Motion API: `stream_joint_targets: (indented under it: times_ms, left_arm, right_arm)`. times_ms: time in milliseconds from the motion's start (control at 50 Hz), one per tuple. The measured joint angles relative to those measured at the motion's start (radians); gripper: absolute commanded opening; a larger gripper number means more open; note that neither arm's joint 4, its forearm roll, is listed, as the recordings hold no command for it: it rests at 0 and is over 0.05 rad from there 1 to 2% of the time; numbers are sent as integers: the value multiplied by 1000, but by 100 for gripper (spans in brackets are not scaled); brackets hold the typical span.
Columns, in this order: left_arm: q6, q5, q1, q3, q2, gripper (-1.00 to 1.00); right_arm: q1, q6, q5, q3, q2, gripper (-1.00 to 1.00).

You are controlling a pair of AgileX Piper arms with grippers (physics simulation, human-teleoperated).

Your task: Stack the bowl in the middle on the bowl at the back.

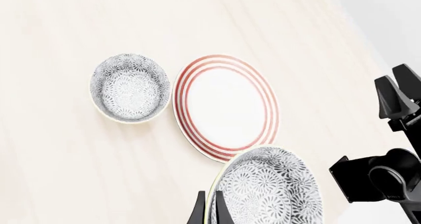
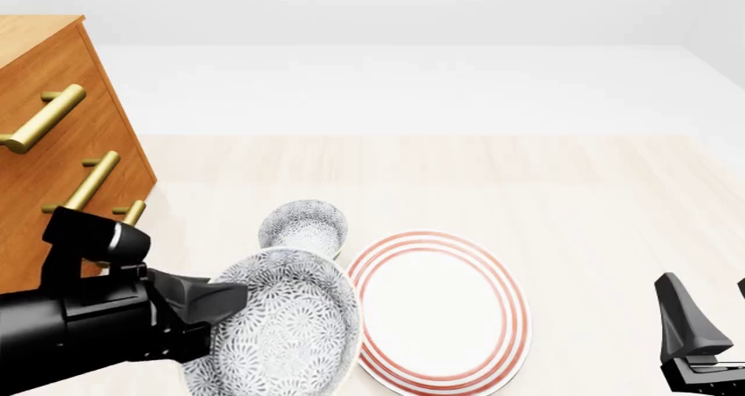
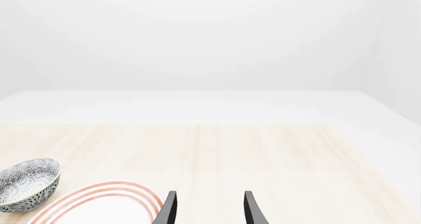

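The bowl in the middle (image 2: pixel 285 326), white with grey-blue speckles, hangs tilted above the table's near left. My left gripper (image 2: pixel 229 298) is shut on its rim, and in the left wrist view the fingertips (image 1: pixel 200 210) pinch the edge of this bowl (image 1: pixel 269 189). The bowl at the back (image 2: pixel 303 226) sits upright on the table just beyond it, also seen in the left wrist view (image 1: pixel 130 87) and the right wrist view (image 3: pixel 27 183). My right gripper (image 3: pixel 209 209) stands open and empty at the near right (image 2: pixel 707 326).
A large red-ringed white plate (image 2: pixel 437 309) lies right of both bowls, touching or nearly touching the back bowl. A wooden drawer cabinet with brass handles (image 2: pixel 58 152) stands at the left. Pale wood table (image 2: pixel 559 195) stretches back and right.
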Motion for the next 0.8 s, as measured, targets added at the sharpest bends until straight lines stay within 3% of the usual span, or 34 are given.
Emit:
stream_joint_targets:
  times_ms: [380, 800]
  left_arm:
    - [34, 89, -109, -69, -2, -100]
    - [68, 132, -184, -55, -4, -100]
  right_arm:
    - [2, -7, -1, 0, -2, 100]
    - [4, -14, -3, -2, -4, 100]
